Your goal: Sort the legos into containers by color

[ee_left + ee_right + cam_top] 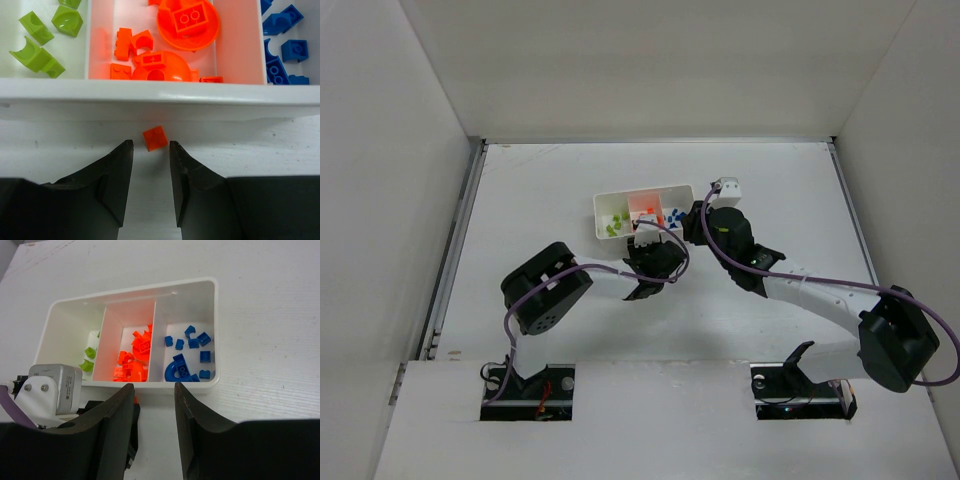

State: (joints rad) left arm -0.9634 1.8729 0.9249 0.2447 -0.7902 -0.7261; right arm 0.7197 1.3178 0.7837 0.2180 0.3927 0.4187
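The white tray (650,188) sits in the middle of the desk (540,200), and it has three little boxes side by side. In the left box lie the green legos (37,47) — a few small curvy bits, spread out. In the middle box are the orange legos (165,55), piled close together, with two big round pieces and some small bricks around them. In the right box are the blue legos (282,50), some square and one like an arch. One loose orange lego (155,138) is not in any box. It lies on the desk just outside the tray's near wall, in front of the middle box. The left pincer (150,167) is right behind that lego, low by the desk. Its two black fingers are spread apart, and the lego sits just ahead of the tips, in line with the gap. No finger seems to touch it, and the pincer holds nothing. The right pincer (154,390) is over by the right end of the tray, looking across all three boxes. Its fingers are spread wide too — nothing is between them but bare desk.
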